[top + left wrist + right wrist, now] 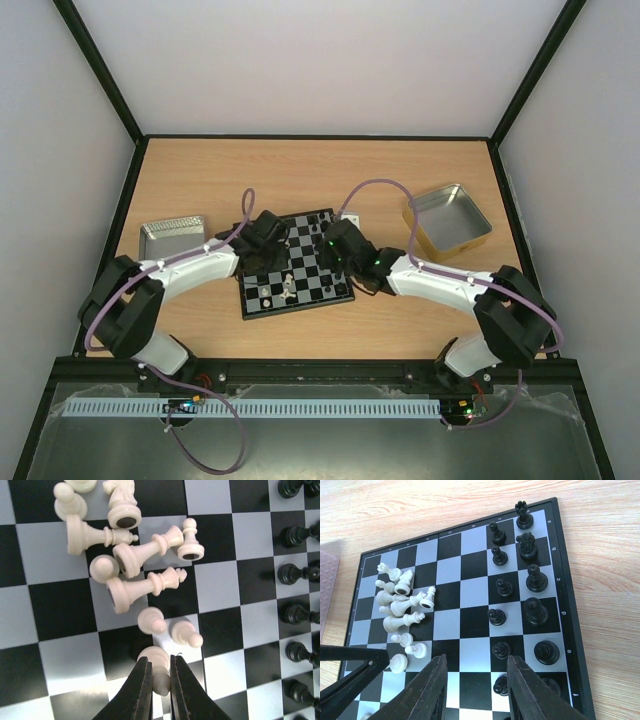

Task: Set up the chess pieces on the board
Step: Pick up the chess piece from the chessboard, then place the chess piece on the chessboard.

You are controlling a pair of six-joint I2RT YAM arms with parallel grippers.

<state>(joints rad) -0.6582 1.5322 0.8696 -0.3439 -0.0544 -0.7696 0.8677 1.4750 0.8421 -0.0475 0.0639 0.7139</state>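
The board (479, 613) lies on the wooden table, and also shows in the top view (322, 291). Cream-white chess pieces (131, 560) lie toppled in a heap on its left side, seen too in the right wrist view (399, 606). Black chess pieces (536, 611) stand in two rows along the right side. My left gripper (161, 669) is shut on a white pawn (159, 656) next to two other white pawns (186, 633). My right gripper (476, 676) is open and empty above the board's middle squares, near a black pawn (501, 650).
A shallow silver tin (172, 237) lies left of the board. A deeper silver tin with gold sides (447, 220) stands at the right. Both arms reach over the board, close together. The left gripper's finger (350, 666) shows low in the right wrist view.
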